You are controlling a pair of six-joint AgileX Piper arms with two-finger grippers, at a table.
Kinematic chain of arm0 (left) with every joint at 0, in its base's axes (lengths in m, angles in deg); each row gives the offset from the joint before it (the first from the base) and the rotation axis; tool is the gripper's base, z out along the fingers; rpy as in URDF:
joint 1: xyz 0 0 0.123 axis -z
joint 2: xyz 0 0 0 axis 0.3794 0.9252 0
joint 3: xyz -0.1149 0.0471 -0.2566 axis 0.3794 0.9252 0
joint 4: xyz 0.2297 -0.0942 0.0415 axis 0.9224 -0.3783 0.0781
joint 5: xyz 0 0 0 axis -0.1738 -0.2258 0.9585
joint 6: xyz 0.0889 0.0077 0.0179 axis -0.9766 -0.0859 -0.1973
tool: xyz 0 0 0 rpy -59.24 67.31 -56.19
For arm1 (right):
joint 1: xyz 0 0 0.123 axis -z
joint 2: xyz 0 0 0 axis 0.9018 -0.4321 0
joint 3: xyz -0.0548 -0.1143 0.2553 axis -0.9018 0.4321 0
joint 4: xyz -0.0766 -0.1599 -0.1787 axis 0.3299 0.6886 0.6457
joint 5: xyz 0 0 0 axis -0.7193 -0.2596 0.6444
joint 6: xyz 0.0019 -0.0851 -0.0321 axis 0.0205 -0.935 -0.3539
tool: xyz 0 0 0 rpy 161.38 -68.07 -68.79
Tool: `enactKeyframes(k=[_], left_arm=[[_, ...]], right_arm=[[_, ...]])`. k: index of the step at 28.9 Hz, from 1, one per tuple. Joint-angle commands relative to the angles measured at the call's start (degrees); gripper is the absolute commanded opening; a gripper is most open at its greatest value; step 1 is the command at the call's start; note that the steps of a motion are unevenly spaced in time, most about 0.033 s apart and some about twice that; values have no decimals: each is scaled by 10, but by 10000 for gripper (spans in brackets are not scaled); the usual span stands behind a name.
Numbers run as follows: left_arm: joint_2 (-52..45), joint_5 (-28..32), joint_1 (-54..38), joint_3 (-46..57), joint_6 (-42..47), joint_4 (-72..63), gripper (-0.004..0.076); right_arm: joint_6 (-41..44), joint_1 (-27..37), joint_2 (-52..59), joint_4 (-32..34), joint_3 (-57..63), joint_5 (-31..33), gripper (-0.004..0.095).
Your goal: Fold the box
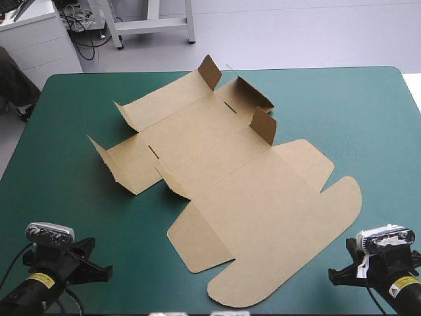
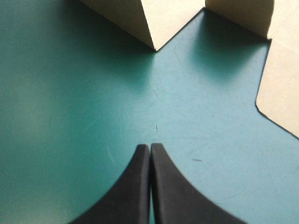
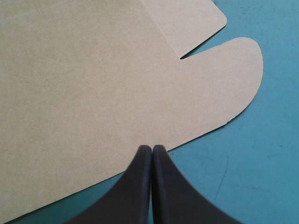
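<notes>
Lying ahead of two black fin-fingered pincers, left pincer [image 2: 150, 145] and right pincer [image 3: 152, 146] each pressed together, was one flat brown cut-board box [image 1: 223, 178].

The brown box [image 1: 250, 204] occupies the middle of the desk [image 1: 368, 112]; its raised flaps [image 1: 264, 125] stand as low obstacles on the far and left parts, the near panels lying flat. Bare teal-green cover [image 1: 59, 197] lies open along the left, right and near edges, including ahead of the left gripper [image 2: 150, 146].

plain brown box [image 1: 230, 191] on plain teal-green cover [image 1: 355, 112].
</notes>
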Motion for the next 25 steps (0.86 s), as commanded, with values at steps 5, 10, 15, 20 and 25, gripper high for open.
enactKeyframes(k=[5,10,15,20,25], left_arm=[[9,35,0,-14,5,-7,-32],[9,35,0,-14,5,-7,-32],[9,35,0,-14,5,-7,-32],[9,35,0,-14,5,-7,-32],[9,35,0,-14,5,-7,-32]], right_arm=[[-18,2,-9,3,-18,-34,-23],[-26,2,-9,6,-39,-32,-9],[-27,2,-37,26,-81,-37,69],[-29,2,-118,33,-151,-29,284],[-29,2,-205,26,-230,-15,497]])
